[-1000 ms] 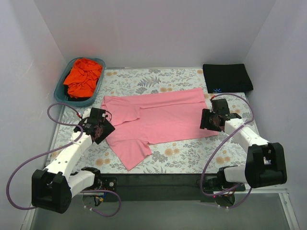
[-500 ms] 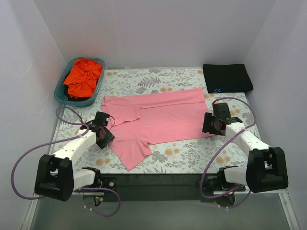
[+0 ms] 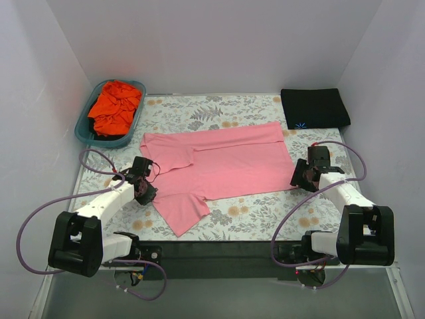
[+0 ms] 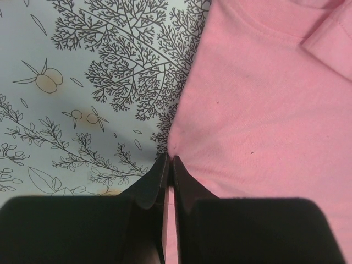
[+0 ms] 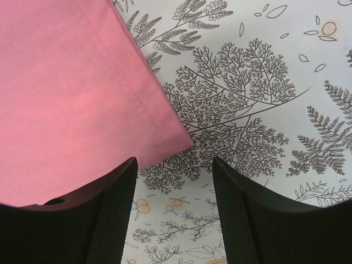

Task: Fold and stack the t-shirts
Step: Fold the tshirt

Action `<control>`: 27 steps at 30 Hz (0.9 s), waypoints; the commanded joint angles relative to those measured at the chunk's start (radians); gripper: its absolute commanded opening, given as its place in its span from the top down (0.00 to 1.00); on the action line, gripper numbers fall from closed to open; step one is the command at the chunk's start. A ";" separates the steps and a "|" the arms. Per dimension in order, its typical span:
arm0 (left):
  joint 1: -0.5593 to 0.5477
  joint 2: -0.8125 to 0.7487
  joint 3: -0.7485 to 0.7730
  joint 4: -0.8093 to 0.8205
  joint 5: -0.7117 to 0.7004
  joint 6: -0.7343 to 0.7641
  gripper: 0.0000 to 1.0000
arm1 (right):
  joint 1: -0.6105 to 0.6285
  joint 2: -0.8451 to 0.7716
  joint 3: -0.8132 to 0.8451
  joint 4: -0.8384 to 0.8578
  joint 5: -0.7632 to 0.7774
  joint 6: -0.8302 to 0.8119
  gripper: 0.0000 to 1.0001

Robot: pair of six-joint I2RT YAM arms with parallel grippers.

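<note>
The pink t-shirt (image 3: 226, 163) lay partly folded on the floral surface (image 3: 246, 212), between the 2 arms. The left tool (image 3: 145, 188) was clamped together on the shirt's left edge, with a small pucker of cloth caught at its tips. The right tool (image 3: 302, 178) stood apart, low over the near hem corner, which lay just ahead of its fingers, ungripped. For a clean fold, it likely needed to advance onto that corner and close fully before either arm lifted. Both arms should then rise together, cloth taut. The black t-shirt (image 3: 315, 107) sat folded far right. The orange-red t-shirt (image 3: 114, 106) lay crumpled in the teal basket (image 3: 86, 129).
</note>
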 commanded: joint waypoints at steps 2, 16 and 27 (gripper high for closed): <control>-0.013 -0.013 -0.017 0.008 -0.016 -0.011 1.00 | -0.008 -0.022 -0.004 0.045 0.007 0.019 0.41; -0.027 -0.077 -0.028 -0.003 -0.048 -0.037 1.00 | -0.007 0.072 0.002 0.061 0.018 0.067 0.54; -0.027 -0.112 -0.005 -0.041 -0.077 -0.055 1.00 | -0.007 0.072 -0.033 0.088 0.007 0.064 0.87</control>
